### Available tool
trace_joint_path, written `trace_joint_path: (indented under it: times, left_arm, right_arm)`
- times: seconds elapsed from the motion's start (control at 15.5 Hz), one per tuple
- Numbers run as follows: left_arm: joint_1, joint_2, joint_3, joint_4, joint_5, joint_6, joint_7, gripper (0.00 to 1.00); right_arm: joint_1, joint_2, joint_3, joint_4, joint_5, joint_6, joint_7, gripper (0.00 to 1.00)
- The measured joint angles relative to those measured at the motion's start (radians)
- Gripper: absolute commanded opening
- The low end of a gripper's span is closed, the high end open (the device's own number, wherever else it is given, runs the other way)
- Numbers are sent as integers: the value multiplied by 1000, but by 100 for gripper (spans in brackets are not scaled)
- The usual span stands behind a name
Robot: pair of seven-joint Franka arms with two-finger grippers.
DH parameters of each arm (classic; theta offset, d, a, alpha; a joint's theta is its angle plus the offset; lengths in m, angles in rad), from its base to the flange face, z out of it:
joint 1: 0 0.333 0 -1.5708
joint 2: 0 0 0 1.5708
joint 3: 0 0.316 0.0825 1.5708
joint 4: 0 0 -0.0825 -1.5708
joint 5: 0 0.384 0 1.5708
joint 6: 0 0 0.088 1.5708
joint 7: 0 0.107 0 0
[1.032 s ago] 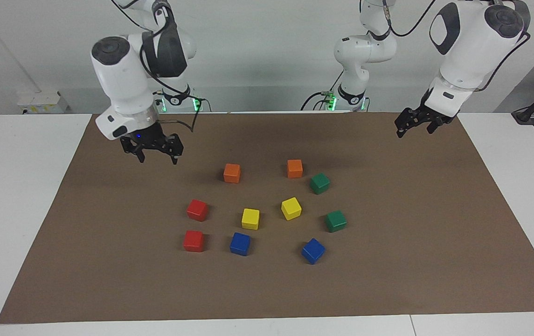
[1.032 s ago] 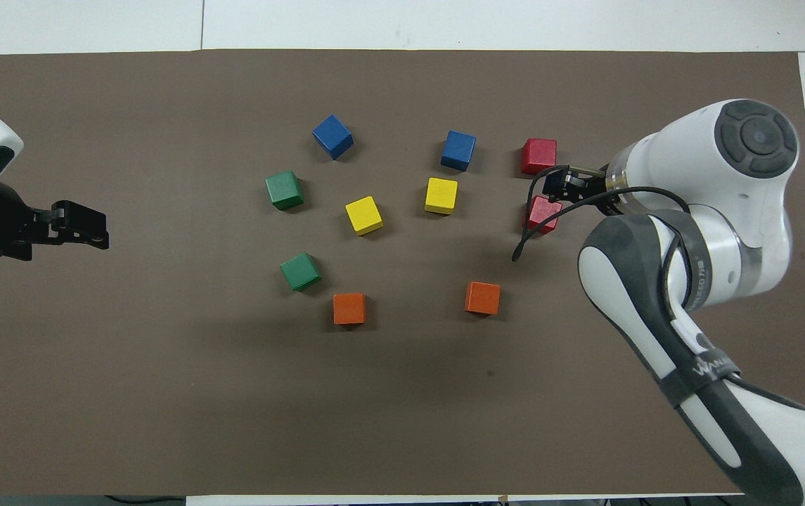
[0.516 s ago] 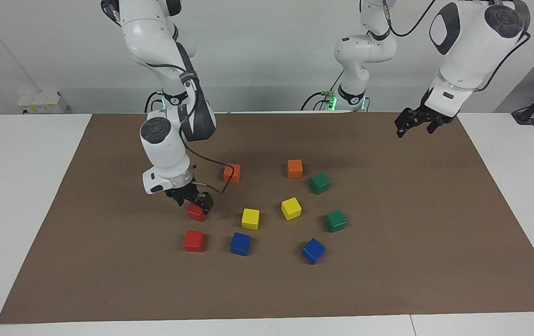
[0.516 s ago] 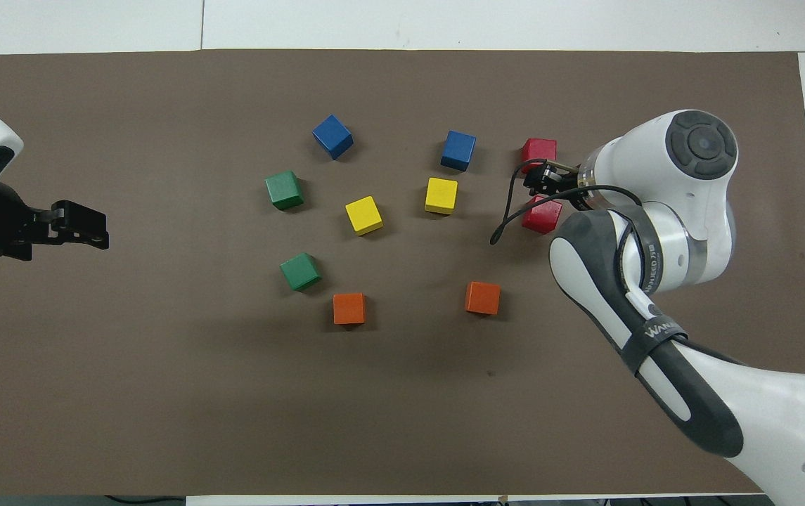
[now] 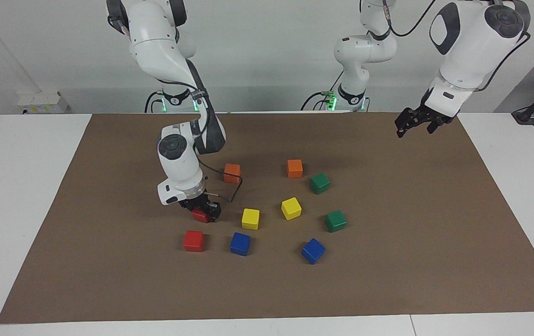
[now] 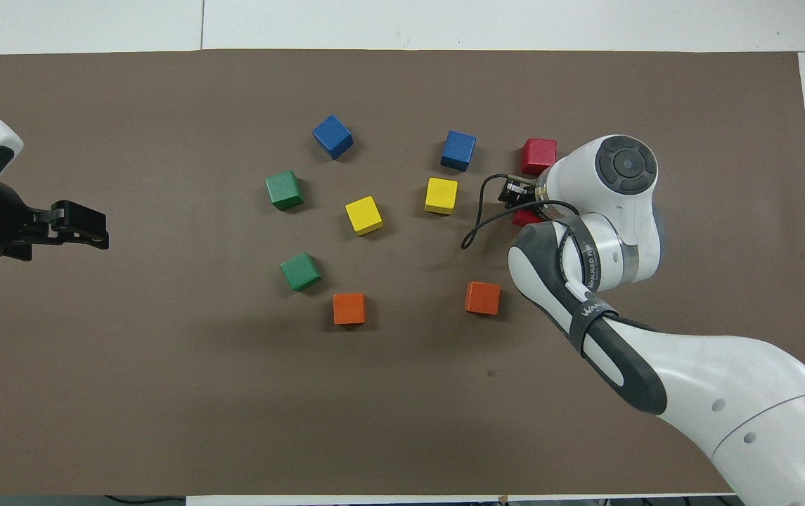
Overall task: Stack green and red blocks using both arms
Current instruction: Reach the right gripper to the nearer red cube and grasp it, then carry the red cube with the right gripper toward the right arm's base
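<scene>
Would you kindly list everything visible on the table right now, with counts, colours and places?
red blocks: 2, bright red; one between the right gripper's fingers on the mat, the other beside it, farther from the robots.
green blocks: 2, dark green; one beside an orange cube, the other farther from the robots, both toward the left arm's end.
orange cubes: 2, orange; and, nearest the robots.
yellow cubes: 2, yellow; and, mid-cluster.
blue cubes: 2, blue; and, farthest from the robots.
mat: 1, brown, covering the white table.
right gripper: black, down at the red block, closing on it.
left gripper: black, open, waiting over the mat's edge.
</scene>
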Motion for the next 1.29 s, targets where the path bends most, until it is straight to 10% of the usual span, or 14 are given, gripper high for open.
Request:
trace_joint_path:
  times: [0.52, 0.9, 1.29]
  left_arm:
    - [0, 0, 0, 0, 0, 0, 0, 100]
    - [0, 0, 0, 0, 0, 0, 0, 100]
    - [0, 0, 0, 0, 0, 0, 0, 100]
  right_arm:
    - [-14, -13, -9, 33, -41, -91, -57, 0]
    - [-168, -145, -18, -9, -55, -208, -443, 0]
    - [-313, -179, -19, -254, -55, 125, -733, 0]
